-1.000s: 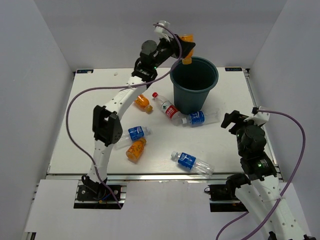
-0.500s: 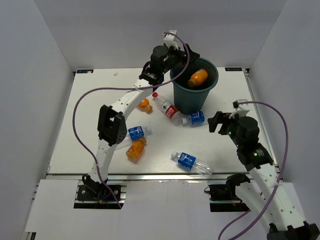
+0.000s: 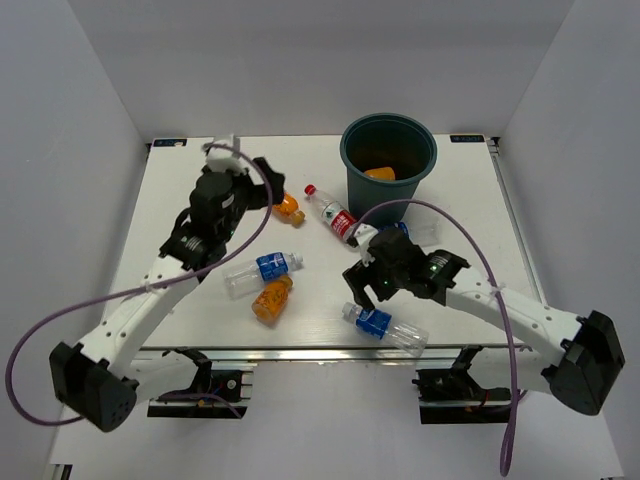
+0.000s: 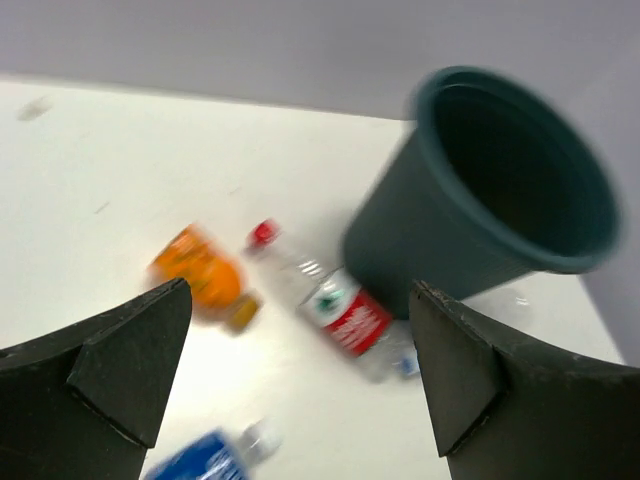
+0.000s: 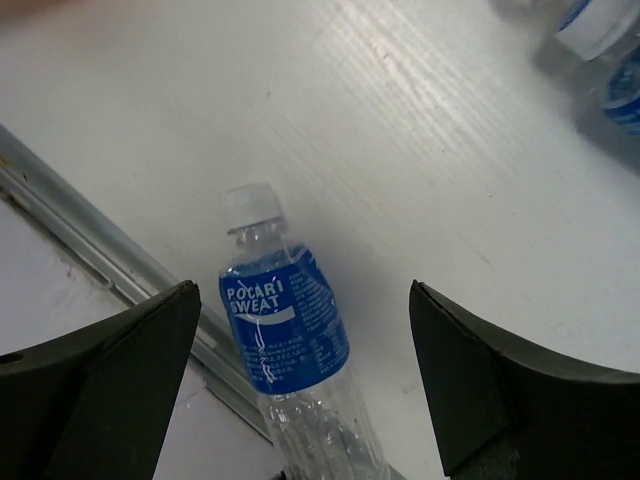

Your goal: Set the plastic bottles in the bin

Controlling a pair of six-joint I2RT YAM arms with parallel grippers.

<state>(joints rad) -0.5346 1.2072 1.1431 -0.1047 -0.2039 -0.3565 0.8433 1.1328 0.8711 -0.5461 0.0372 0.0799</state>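
Observation:
The dark teal bin [image 3: 390,195] stands at the back with an orange-filled bottle [image 3: 380,173] inside it. My left gripper [image 3: 268,183] is open and empty, left of the bin, over another orange bottle [image 3: 288,207] [image 4: 195,275]. The red-label bottle [image 3: 335,215] [image 4: 338,308] lies by the bin's base [image 4: 440,250]. A blue-label bottle [image 3: 262,270] and a third orange bottle [image 3: 271,299] lie mid-left. My right gripper [image 3: 362,288] is open just above the front blue-label bottle [image 3: 385,325] [image 5: 285,330], which lies between its fingers. Another blue-label bottle [image 3: 402,233] [image 5: 612,60] is partly hidden behind the right arm. The black-cap bottle is out of view.
The table's metal front rail [image 5: 100,260] runs just beside the front bottle. White walls enclose the table on three sides. The right arm's purple cable [image 3: 470,235] arcs over the table's right half.
The left gripper let the orange bottle drop into the bin, then pulled back left and down. The right arm swung in from the right to over the front blue-label bottle.

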